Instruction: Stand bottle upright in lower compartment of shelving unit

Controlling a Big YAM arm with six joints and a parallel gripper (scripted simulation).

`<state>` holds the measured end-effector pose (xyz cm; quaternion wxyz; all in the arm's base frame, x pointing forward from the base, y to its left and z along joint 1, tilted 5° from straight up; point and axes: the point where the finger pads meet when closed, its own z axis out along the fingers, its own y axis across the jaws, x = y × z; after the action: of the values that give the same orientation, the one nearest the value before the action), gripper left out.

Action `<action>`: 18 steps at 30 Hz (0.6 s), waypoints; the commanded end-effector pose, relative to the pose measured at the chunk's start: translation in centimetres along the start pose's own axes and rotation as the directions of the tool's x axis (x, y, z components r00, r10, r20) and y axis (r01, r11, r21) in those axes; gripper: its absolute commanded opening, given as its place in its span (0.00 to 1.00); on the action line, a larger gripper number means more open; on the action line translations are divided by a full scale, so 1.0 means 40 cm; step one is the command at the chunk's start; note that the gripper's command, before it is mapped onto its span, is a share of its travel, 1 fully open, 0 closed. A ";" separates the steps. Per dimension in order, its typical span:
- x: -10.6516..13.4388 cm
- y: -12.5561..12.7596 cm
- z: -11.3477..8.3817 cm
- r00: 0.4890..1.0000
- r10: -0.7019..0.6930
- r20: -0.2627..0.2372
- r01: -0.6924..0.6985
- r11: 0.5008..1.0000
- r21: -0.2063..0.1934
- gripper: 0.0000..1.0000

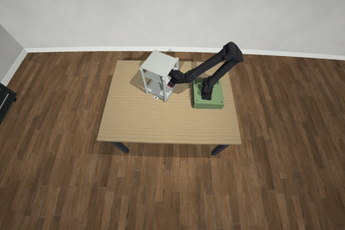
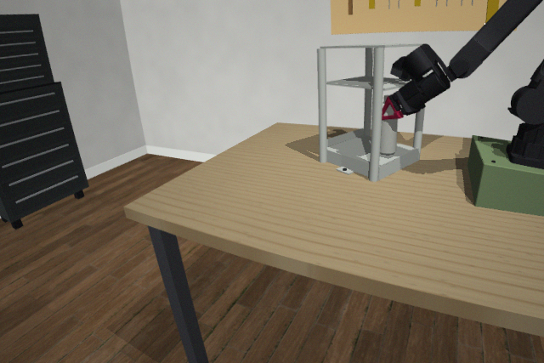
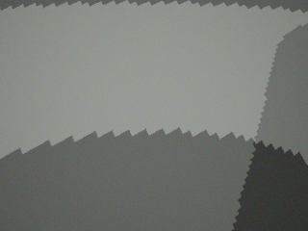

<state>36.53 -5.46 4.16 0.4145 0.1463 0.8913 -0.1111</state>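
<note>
One wooden table fills the foreground of the exterior view, and on it, toward the far side, a pale grey shelving unit of four posts is seen, with a small flat tab lying on the table just in front of its base. Two compartments are formed by a middle shelf; the upper one appears to hold nothing, though part of it is hidden by the arm. In the lower compartment a grey bottle is stood upright on the floor, behind the front lip. Its top is clamped by the gripper, whose red-tipped fingers are closed around it from the right, angled downward. Beside the unit, a green base block is seen. Only grey surfaces are shown by the wrist view.
</note>
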 end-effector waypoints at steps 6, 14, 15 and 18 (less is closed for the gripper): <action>-0.084 0.000 0.002 0.996 0.025 0.080 -0.025 1.000 -0.004 0.41; -0.083 -0.001 0.000 0.996 0.026 0.081 -0.026 1.000 -0.004 0.41; -0.083 -0.001 -0.001 0.996 0.026 0.081 -0.026 1.000 -0.004 0.41; -0.083 -0.001 -0.001 0.996 0.026 0.081 -0.026 1.000 -0.004 0.41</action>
<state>36.60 -5.46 4.24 0.4165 0.1466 0.8904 -0.1108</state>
